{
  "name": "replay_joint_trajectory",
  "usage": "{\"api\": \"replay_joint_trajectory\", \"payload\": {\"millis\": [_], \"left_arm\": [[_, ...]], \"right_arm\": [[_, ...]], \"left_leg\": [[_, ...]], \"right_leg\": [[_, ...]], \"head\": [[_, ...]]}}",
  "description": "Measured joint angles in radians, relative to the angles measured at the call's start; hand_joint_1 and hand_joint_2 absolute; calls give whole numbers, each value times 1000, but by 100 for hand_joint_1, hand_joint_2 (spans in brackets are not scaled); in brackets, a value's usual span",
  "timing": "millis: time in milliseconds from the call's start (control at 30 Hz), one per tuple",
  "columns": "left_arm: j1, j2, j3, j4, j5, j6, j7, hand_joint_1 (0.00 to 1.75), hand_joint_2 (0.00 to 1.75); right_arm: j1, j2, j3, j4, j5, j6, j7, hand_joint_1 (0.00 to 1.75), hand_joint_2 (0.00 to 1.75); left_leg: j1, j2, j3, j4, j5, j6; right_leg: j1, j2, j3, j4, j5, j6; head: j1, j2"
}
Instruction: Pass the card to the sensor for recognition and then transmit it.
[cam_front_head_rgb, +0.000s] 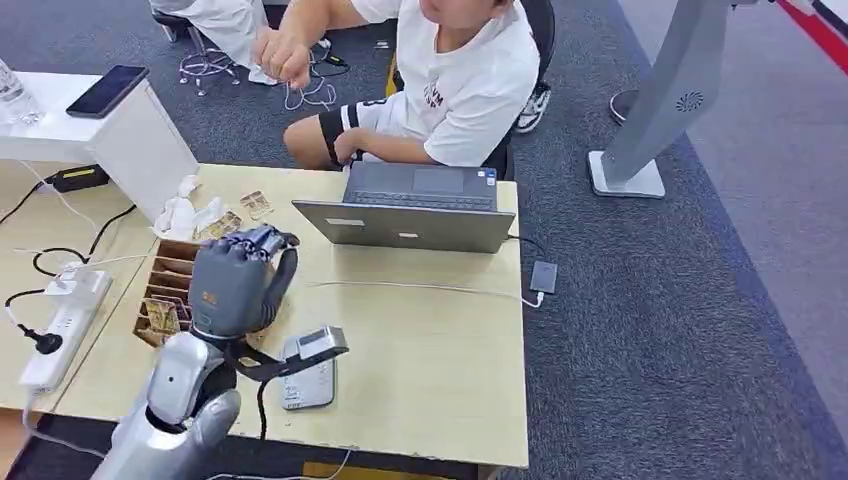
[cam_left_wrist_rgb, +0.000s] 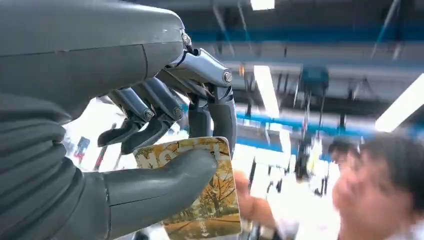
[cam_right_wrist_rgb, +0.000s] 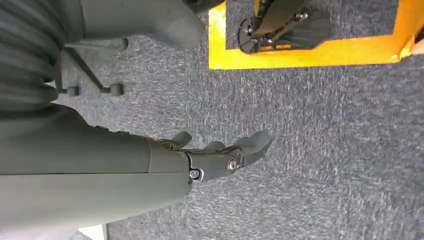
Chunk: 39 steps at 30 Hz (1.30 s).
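Card (cam_left_wrist_rgb: 207, 200) pinched in left hand (cam_front_head_rgb: 238, 283), thumb on its face, darker fingers behind it.

Card has a yellow autumn-tree print. Left hand is raised over the wooden table (cam_front_head_rgb: 430, 380), between the card organizer box (cam_front_head_rgb: 165, 295) and the sensor (cam_front_head_rgb: 312, 368), which sits near the front edge. Open laptop (cam_front_head_rgb: 415, 210) sits at the far edge with a seated person (cam_front_head_rgb: 450, 80) behind it. Right hand (cam_right_wrist_rgb: 220, 157) hangs over grey carpet (cam_right_wrist_rgb: 325, 150), fingers extended, nothing held.
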Motion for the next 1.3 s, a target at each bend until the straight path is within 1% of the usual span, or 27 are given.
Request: {"api": "replay_joint_trajectory", "payload": {"millis": [67, 167, 300, 533, 867, 900, 1000, 1133, 1300], "left_arm": [[-78, 11, 24, 14, 2, -7, -7, 175, 175], [-170, 24, 53, 61, -10, -21, -7, 175, 175], [-239, 33, 76, 125, -22, -17, -10, 175, 175], [-277, 38, 80, 169, -32, -12, -13, 175, 175], [-279, 40, 80, 195, -43, -13, -3, 175, 175], [-279, 40, 80, 196, -43, -13, -1, 2, 175], [-280, 40, 80, 205, -48, -18, 5, 0, 175], [-280, 37, 80, 209, -55, -40, 17, 0, 175], [-277, 29, 80, 208, -47, -42, 18, 0, 175]], "right_arm": [[-1, 0, 1, 0, 11, 6, -3, 0, 175], [-4, -2, 1, 0, 11, 18, -2, 0, 175], [-4, -4, 1, 0, 23, 19, 10, 0, 175], [-4, -7, 3, 0, 25, 18, 21, 0, 175], [-4, -9, 9, 0, 26, 19, 12, 0, 175], [-4, -9, 9, 0, 26, 19, 12, 0, 175], [-4, -9, 10, 0, 26, 19, 12, 0, 175], [-4, -9, 10, 0, 26, 17, 12, 0, 175], [-4, -10, 10, 0, 26, 13, 15, 0, 175]], "left_leg": [[0, 0, 0, 0, 1, 0], [0, 0, 0, 0, 3, -1], [0, 0, 0, 0, 3, 0], [0, 0, -1, 0, 3, 0], [0, 0, -1, 0, 4, 0], [0, 0, -1, 0, 4, 0], [0, 0, -1, 0, 4, 0], [0, 1, -2, 0, 3, 0], [0, 1, -3, 0, 3, 0]], "right_leg": [[0, 0, 0, 0, 1, 1], [0, 0, -1, 1, 2, 0], [0, 1, -1, 1, 3, 0], [0, 0, -1, 1, 3, 0], [0, 1, -2, 1, 3, -1], [0, 1, -2, 1, 3, -1], [0, 1, -2, 1, 3, -1], [0, 1, -3, 1, 3, -1], [0, 1, -3, 1, 3, -1]], "head": [[0, 0], [0, 0], [0, 0], [0, 0], [0, 0], [0, 0], [0, 0], [0, 0], [0, 0]]}}
